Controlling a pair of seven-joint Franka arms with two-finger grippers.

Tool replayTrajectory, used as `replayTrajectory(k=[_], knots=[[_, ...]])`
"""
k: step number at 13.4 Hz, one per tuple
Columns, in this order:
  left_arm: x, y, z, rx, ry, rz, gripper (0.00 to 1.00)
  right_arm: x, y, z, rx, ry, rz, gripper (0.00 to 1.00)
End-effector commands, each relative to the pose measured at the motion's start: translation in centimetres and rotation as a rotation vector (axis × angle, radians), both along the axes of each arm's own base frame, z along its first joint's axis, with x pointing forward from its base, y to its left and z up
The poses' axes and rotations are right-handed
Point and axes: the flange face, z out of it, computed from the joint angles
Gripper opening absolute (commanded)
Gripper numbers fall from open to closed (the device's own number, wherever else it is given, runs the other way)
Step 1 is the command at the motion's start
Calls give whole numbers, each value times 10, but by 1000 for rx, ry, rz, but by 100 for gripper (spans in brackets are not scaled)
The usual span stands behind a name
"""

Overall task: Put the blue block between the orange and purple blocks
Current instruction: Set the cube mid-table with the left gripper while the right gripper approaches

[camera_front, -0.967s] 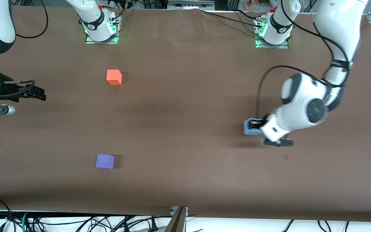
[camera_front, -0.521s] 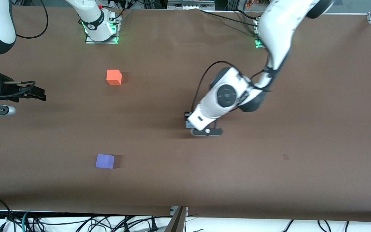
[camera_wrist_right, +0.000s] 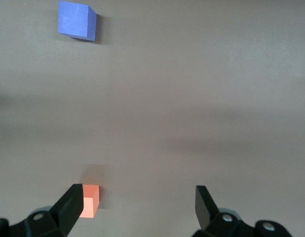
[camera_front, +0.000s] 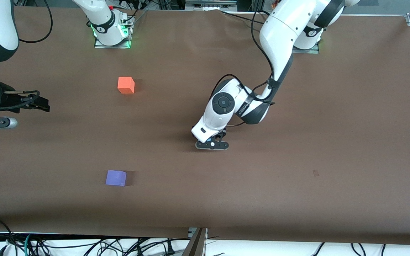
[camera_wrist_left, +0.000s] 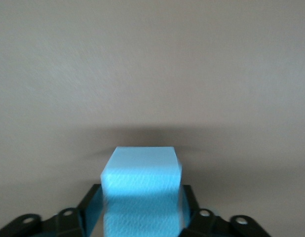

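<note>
The right arm enters at the edge of the front view, at its own end of the desk (camera_front: 333, 195), about a third of the way down the frame. Its wrist and claw point almost straight down at the desk. The right claw (camera_wrist_right: 137, 210) hangs over bare brown surface, spread wide and holding nothing, and this arm waits.

Next along come the two marker cubes. The orange block (camera_front: 126, 85) sits in the upper half of the frame and the purple block (camera_front: 116, 177) in the lower half, almost straight below it in the picture. They are well apart, with open desk between them. Both are plain matte cubes of like size, resting flat.

The left arm comes from its base at the top of the frame, runs down to a bent elbow near the centre, and tips its wrist steeply downward. The left claw (camera_wrist_left: 142, 197) is low over the desk in the middle of the frame, level with the gap between the two cubes but well off toward the left arm's end.

The blue block (camera_wrist_left: 141, 173) sits inside this claw, seen only in the left wrist view. It is a light sky-blue matte cube with plain faces, upright and square to the claw, throwing a soft shadow on the desk ahead of it. The claw is opening, but whether the cube touches the desk cannot be told.
</note>
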Motion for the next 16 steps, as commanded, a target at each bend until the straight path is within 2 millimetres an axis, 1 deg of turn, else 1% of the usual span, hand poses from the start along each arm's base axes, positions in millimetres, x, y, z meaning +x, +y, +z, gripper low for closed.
replayTrajectory(k=[1, 2, 3, 4, 5, 6, 7, 8, 9, 10, 11, 12, 14, 15, 16], knots=[[29, 41, 51, -23, 20, 53, 100, 6, 4, -5, -1, 7, -4, 100], [30, 48, 57, -7, 58, 55, 100, 7, 8, -10, 0, 11, -1, 100], [36, 58, 76, -9, 48, 66, 100, 11, 13, -19, 14, 24, 3, 100], [48, 80, 98, -15, 25, 94, 100, 15, 20, -27, 60, 24, -3, 100], [64, 110, 104, -19, 24, 131, 100, 19, 28, -32, 99, 11, -32, 100], [76, 139, 115, -18, 18, 143, 100, 23, 38, -39, 107, 12, -55, 100], [84, 166, 125, -3, 31, 112, 100, 28, 59, -46, 106, -9, -56, 100], [89, 196, 138, 10, 45, 72, 100, 32, 85, -54, 103, -26, -75, 100], [92, 224, 155, 22, 56, 45, 100, 34, 115, -63, 95, -37, -132, 100], [95, 260, 171, 32, 78, 34, 100, 35, 151, -71, 92, -63, -201, 100], [93, 289, 185, 41, 106, 17, 100, 34, 188, -83, 92, -82, -251, 100], [92, 318, 199, 47, 126, 10, 100, 33, 220, -97, 91, -95, -303, 100], [79, 371, 220, 53, 153, 4, 100, 28, 280, -127, 101, -132, -393, 100], [68, 396, 230, 54, 150, 0, 100, 27, 308, -143, 128, -169, -442, 100], [56, 416, 241, 57, 146, -12, 100, 25, 334, -158, 161, -209, -486, 100]])
